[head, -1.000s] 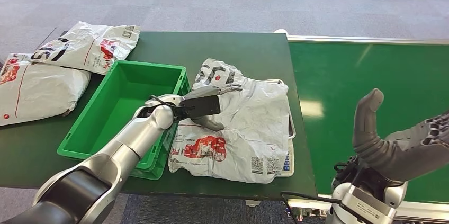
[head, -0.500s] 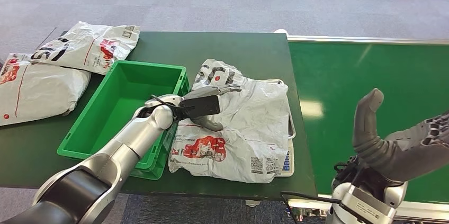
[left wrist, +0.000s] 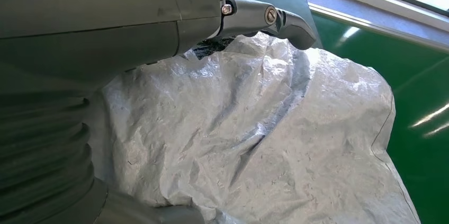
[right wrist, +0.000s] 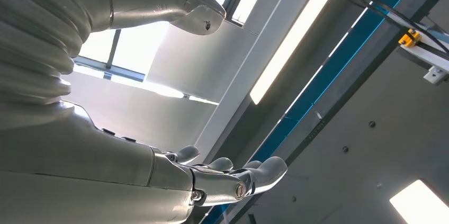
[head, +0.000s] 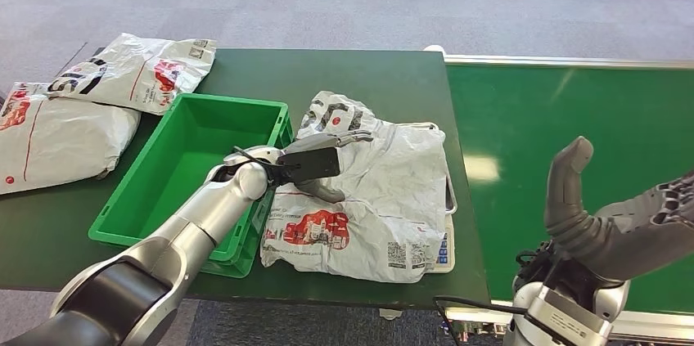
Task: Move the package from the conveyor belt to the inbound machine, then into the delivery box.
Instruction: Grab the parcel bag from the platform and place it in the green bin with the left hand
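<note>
L hand (head: pixel 315 168) pinches crumpled package (head: pixel 368 199) on scale; thin film grip may slip en route to green bin (head: pixel 176 178). R hand (head: pixel 610 223) spread, empty.

**Greens, silver-grey and red print**

The package (head: pixel 372 199) is crinkled silver-white with red and black print. The delivery box (head: pixel 192 158) is bright green, the table (head: pixel 368 76) dark green, the conveyor belt (head: pixel 565 109) glossy green. Two more bags (head: pixel 135 68) are white with red and black markings. The floor (head: pixel 327 11) is grey.
</note>
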